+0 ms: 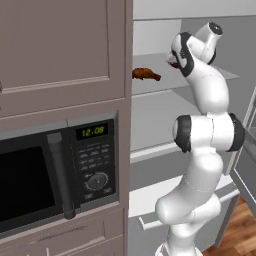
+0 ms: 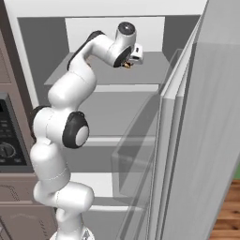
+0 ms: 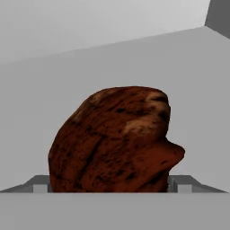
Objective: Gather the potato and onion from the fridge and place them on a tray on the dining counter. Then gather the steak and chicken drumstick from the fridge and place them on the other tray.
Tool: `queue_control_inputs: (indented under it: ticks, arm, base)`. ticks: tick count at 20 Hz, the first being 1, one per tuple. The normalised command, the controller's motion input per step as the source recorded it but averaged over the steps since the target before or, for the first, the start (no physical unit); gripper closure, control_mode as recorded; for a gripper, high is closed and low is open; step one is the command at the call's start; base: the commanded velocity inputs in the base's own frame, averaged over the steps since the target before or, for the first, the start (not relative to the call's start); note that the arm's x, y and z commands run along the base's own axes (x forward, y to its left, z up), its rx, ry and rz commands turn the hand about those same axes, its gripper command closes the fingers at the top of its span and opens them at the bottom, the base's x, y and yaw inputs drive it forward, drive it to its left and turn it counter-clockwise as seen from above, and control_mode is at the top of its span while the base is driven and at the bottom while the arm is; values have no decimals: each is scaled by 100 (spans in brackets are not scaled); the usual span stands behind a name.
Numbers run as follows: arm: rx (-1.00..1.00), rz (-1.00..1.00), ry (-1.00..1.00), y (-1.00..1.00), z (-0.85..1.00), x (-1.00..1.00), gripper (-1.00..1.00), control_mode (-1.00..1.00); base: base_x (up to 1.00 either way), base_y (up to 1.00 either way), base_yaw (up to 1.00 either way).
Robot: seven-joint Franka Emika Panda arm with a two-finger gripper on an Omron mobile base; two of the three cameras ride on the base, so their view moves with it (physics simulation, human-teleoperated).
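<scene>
Steak between wide-spread fingers in the fridge

The gripper (image 3: 110, 186) straddles the steak (image 3: 114, 139), jaws wide; actual contact is hidden. Drumstick (image 1: 145, 74) lies apart.

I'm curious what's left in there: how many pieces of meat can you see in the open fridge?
2. The chicken drumstick lies on the upper shelf toward the left; the steak sits between the open gripper's fingertips. The arm may hide others.
</scene>
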Motion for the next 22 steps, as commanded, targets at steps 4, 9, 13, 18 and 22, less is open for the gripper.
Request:
queue_control_inputs:
  ticks: [4,9,13,18,22]
  arm:
    - [0,0,-33,3,-4,-99,100,-100]
    - [0,0,-7,23,1,-100,100,-100]
    - [-2,-1,-3,62,43,-99,100,-100]
    - [0,-2,1,14,72,-100,100,-100]
    - [0,-4,2,0,45,-100,100,-100]
  base:
    - [0,0,0]
    - [0,0,0]
    - [0,0,0]
    - [0,0,0]
    - [0,0,0]
